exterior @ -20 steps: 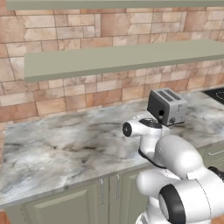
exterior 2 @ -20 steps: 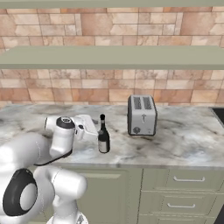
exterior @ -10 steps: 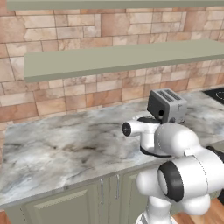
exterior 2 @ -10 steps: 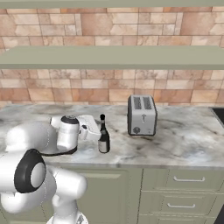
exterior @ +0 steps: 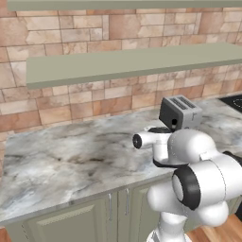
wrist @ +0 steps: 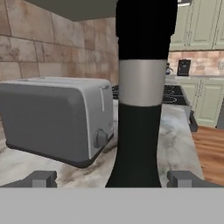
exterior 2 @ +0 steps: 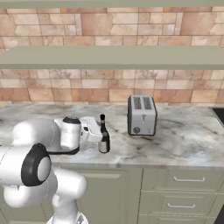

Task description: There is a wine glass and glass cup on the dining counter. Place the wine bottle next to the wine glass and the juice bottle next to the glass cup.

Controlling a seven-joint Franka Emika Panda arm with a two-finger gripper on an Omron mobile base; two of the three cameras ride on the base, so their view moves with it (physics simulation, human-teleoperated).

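Observation:
The wine bottle [exterior 2: 103,140], dark with a long thin neck, stands upright near the front edge of the brick-backed wall counter [exterior 2: 183,144]. My gripper [exterior 2: 99,134] reaches it from the left at body height. In the hand view the wine bottle [wrist: 138,131] rises close up between my two fingertips [wrist: 43,178], and the gripper [wrist: 113,178] is open with a gap on each side. The juice bottle, wine glass, glass cup and dining counter are out of view.
A silver toaster [exterior 2: 141,115] stands just right of the bottle and further back, also in the hand view [wrist: 57,122]. A green shelf [exterior 2: 112,57] hangs over the counter. A black cooktop [exterior: 234,101] lies at the counter's right end. Bare marble stretches to the left [exterior: 61,156].
The arm's white body has risen and shifted toward the counter while the hand stays by the bottle. The bottle and toaster have not moved. The jaws remain open.

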